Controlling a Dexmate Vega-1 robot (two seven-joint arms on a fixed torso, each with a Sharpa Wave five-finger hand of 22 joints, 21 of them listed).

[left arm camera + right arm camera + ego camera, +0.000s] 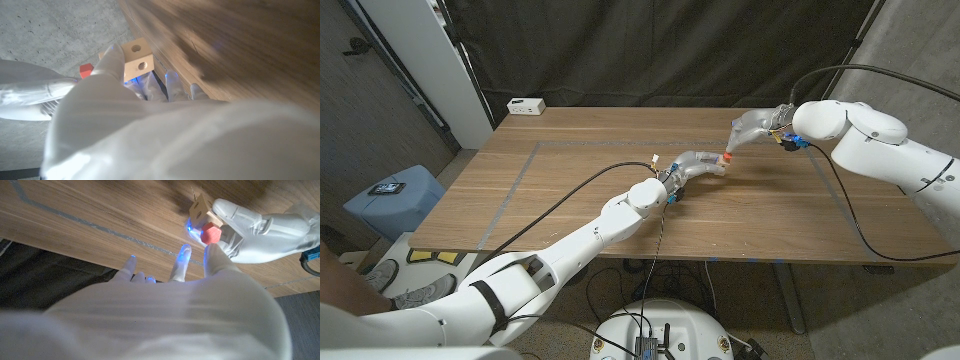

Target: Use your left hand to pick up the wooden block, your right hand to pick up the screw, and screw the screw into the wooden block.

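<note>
- Head view: a dark curtain hangs behind a wooden table (570, 200) marked with a rectangle of grey tape lines; one white box (527, 105) sits at the far left corner, and one blue stool (392, 197) stands on the floor to the left.
- The left hand (698, 165) reaches over the middle of the table; the right hand (752, 132) comes in from the far right, and the two meet fingertip to fingertip.
- One small red thing, the screw (728, 157) head, shows where the hands meet. The wooden block is too small and too covered by the fingers to make out here.
- Left wrist view: one pale wooden block (137, 57) with two round holes showing on its faces is pinched between the left hand's thumb and fingers (171, 82), lifted off the table. The thumb hides the left part of the block.
- One red corner of the screw (86, 70) peeks out beside the thumb, next to the right hand (35, 95); its shaft is hidden.
- Right wrist view: the red hexagonal screw (210, 233) head sits at the tip of the right hand's thumb, against the block (201, 209). The left hand (260, 230) grips the block from the far side.
- The other right fingers (181, 262) are spread, with blue-lit tips. Whether a finger truly pinches the screw I cannot tell for certain; thumb contact is all that shows.
</note>
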